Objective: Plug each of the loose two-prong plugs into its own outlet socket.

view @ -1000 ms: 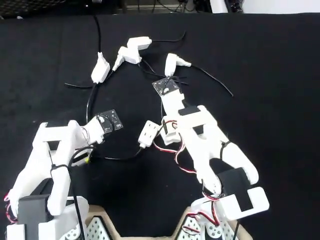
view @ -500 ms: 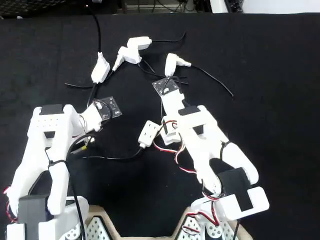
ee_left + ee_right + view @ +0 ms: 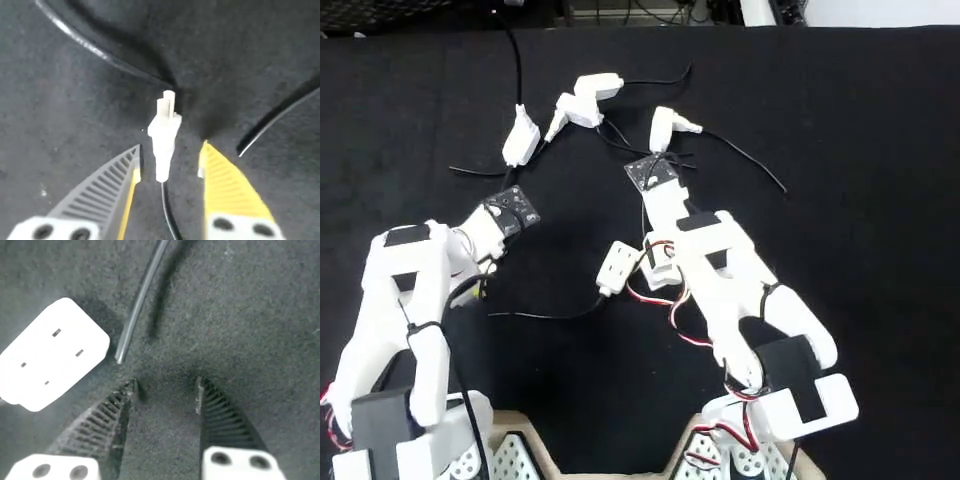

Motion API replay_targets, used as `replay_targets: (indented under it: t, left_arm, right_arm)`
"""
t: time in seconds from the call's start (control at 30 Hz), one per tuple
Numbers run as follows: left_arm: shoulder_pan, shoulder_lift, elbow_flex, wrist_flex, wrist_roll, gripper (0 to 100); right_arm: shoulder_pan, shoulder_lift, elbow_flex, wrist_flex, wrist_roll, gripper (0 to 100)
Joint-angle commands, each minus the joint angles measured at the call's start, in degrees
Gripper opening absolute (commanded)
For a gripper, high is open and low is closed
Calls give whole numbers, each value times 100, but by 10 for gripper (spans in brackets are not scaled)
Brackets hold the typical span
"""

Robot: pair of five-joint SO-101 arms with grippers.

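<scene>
Grabbing a loose plug [image 3: 164, 134] is your step now. It lies on the black table [image 3: 60, 105] between the partly open fingers of your left gripper [image 3: 171, 149]. Next, squeeze it gently. Your right gripper [image 3: 165, 385] rests partly open too, just beside a white socket [image 3: 52, 352].

Dark felt surface [image 3: 240, 315] beneath right pincer [image 3: 165, 386]. Ribbed fingers [image 3: 107, 417] spread apart, nothing between. Taking pincer's reach as 12 o'clock: white outlet socket [image 3: 52, 352] at 10 o'clock, slotted face up, near one fingertip. Thin cable [image 3: 145, 295] toward 12 o'clock, loose end just beside socket corner.
</scene>
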Motion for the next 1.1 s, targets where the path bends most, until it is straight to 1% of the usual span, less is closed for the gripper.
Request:
replay_targets:
  t: [0.0,0.3,0.43,0.5,0.63,0.77,0.93,1.07]
  left_arm:
    - [-127,-97,-251,-79,9,213]
    - [-268,-35,-989,-97,0,213]
    - [-286,-18,-1015,-149,0,213]
    - [-312,18,-840,-466,0,213]
    - [-330,369,-382,-1371,0,213]
    - [-330,835,-259,-1670,0,213]
    - [-286,1099,-207,-1538,44,213]
    - [-154,853,-259,-589,44,213]
  right_arm:
    - [-79,-145,13,-35,-9,181]
    - [-79,-145,13,-35,-9,181]
    - [-79,-145,4,-35,-9,181]
    - [-79,-145,4,-35,-9,181]
    - [-79,-145,4,-35,-9,181]
    - [-79,-145,4,-35,-9,181]
    - [-79,-145,4,-35,-9,181]
    - [-79,-145,4,-35,-9,181]
